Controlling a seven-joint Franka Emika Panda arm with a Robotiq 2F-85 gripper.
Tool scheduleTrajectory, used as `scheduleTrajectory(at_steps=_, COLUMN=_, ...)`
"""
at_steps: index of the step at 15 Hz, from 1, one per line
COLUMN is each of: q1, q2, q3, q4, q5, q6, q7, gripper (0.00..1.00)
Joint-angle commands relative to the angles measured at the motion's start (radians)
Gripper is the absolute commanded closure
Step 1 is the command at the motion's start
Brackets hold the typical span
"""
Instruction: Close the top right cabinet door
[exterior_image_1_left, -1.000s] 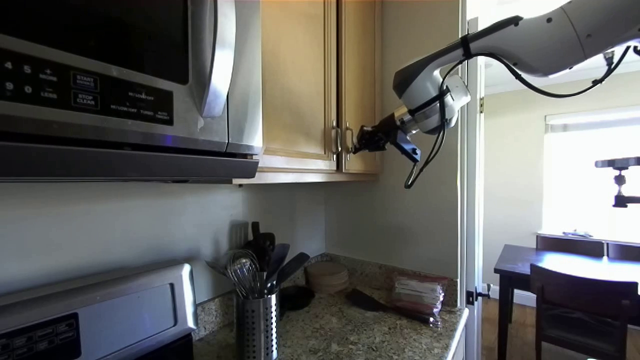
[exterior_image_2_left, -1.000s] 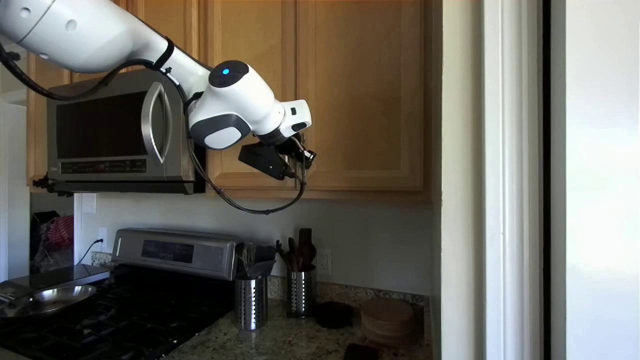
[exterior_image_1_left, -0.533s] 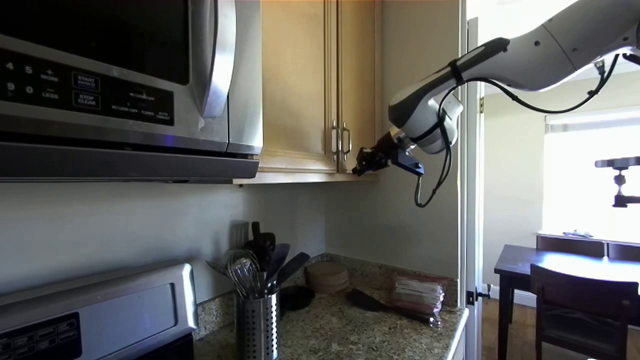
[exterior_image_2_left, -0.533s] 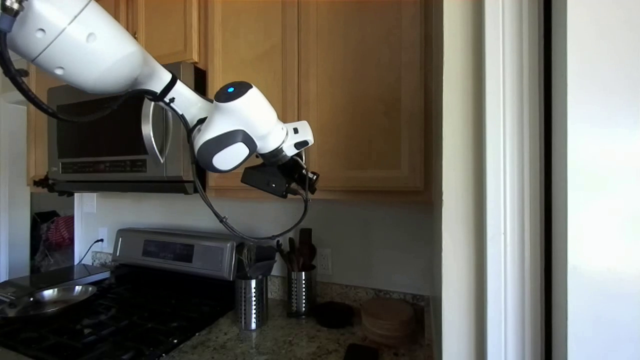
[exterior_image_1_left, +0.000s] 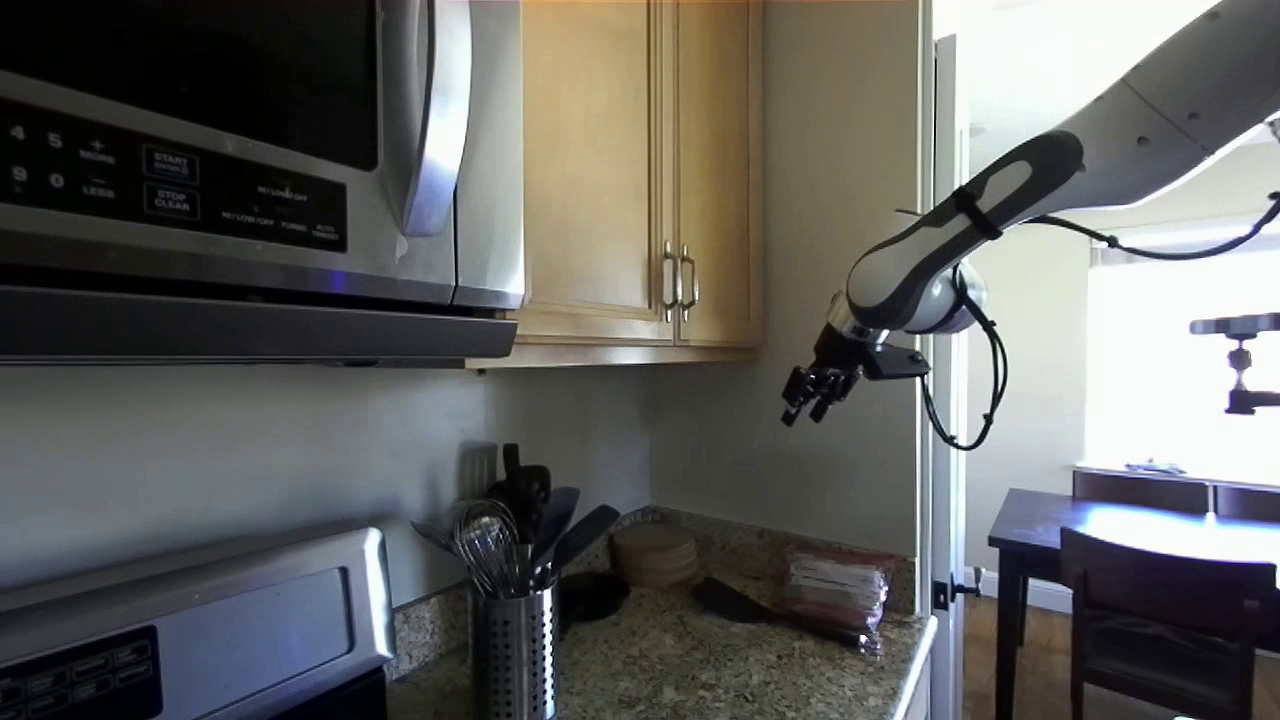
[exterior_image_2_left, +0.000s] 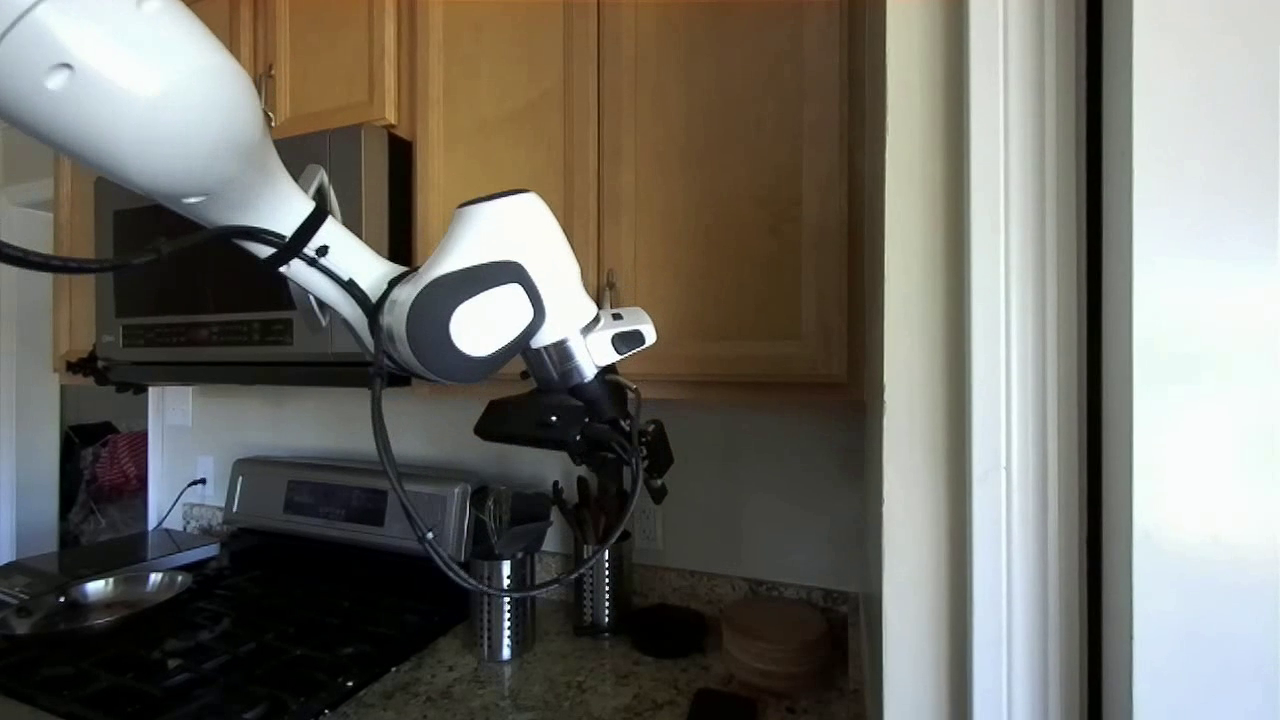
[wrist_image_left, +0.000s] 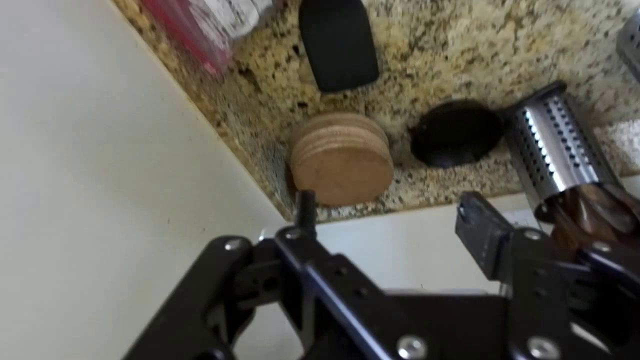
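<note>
Below the top right cabinet door (exterior_image_2_left: 725, 190), and apart from it, the gripper (wrist_image_left: 387, 212) hangs empty, jaws parted. The tall, upright door looks closed, so any push would mean rising.

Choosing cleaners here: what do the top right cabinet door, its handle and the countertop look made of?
Top right cabinet door: wood or veneer, perhaps maple, satin-like; honey tone, faint mottling, no glare. Handle: likely metal, fairly smooth; silvery highlights. Countertop: granite or a lookalike, seemingly polished; speckled, faint reflections.
</note>
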Motion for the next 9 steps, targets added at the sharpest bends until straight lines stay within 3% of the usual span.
scheduleTrajectory(at_steps=1, q1=-0.046, q2=-0.144, q3=0.063, q4=-0.045, q5=-0.086, q6=-0.263, q7=0.067, gripper=0.01)
scheduleTrajectory(at_steps=6, q1=-0.052, q2=-0.204, q3=0.118, q4=-0.009, q5=-0.12, q6=-0.528, q7=0.107, gripper=0.0)
scheduleTrajectory(at_steps=7, q1=-0.034, q2=-0.173, q3=0.097, q4=-0.005, q5=-0.081, q6=-0.467, q7=0.062, gripper=0.0)
scheduleTrajectory(at_steps=9, q1=-0.034, q2=-0.188, q3=0.106, q4=-0.005, q5=-0.092, q6=-0.499, q7=0.077, gripper=0.0)
